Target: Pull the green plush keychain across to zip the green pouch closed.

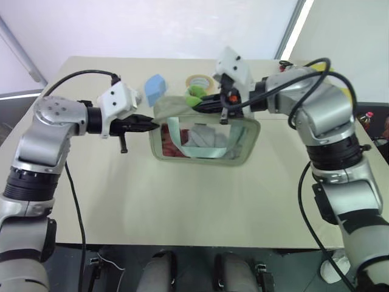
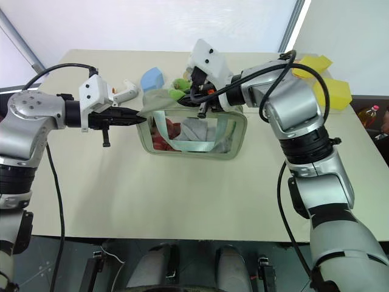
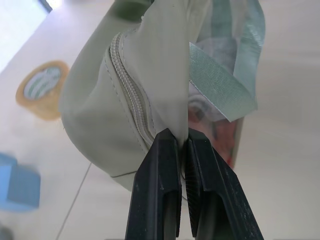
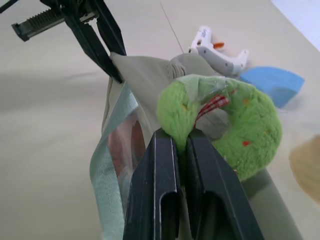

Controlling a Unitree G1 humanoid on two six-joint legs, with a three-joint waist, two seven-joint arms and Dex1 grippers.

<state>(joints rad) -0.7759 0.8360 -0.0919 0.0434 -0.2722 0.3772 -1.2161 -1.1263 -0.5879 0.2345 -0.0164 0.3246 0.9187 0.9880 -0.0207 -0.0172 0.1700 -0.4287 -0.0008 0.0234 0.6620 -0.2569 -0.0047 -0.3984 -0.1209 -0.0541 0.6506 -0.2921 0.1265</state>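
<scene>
Beige table (image 1: 182,201) w/ clutter at far edge, 12 o'clock side. Blue lump (image 1: 155,88) just at 9 o'clock of tan tape roll (image 1: 199,81). White glue gun (image 2: 126,90), orange trigger, at 9 o'clock of blue lump. Yellow shapes (image 2: 331,85) off at 2 o'clock.

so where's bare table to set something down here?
Free: the wide table strip in front of the green pouch, plus the side areas under each arm. Crowded: behind the pouch, with the blue lump, tape roll and glue gun.
</scene>
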